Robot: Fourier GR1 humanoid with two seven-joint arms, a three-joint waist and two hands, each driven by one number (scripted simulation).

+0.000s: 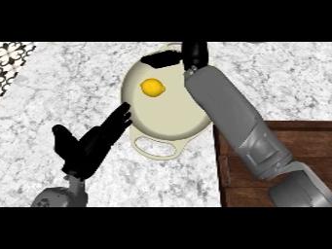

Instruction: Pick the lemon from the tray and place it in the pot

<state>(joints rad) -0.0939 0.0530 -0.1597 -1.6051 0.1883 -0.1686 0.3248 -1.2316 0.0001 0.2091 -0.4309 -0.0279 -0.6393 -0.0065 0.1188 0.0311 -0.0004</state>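
On the marbled counter (67, 97), the lemon (153, 87) lay inside the cream pot (161, 116). The right hand (179, 57) hovered above its far rim, fingers relaxed and empty; the left hand (89, 143) rested wide beside it.

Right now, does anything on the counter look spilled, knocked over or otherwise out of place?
Nothing stands out. The lemon lies inside the cream pot, which sits upright on the counter. The wooden tray lies flat at the right. The right hand is over the pot's far rim; the left hand rests open beside it.
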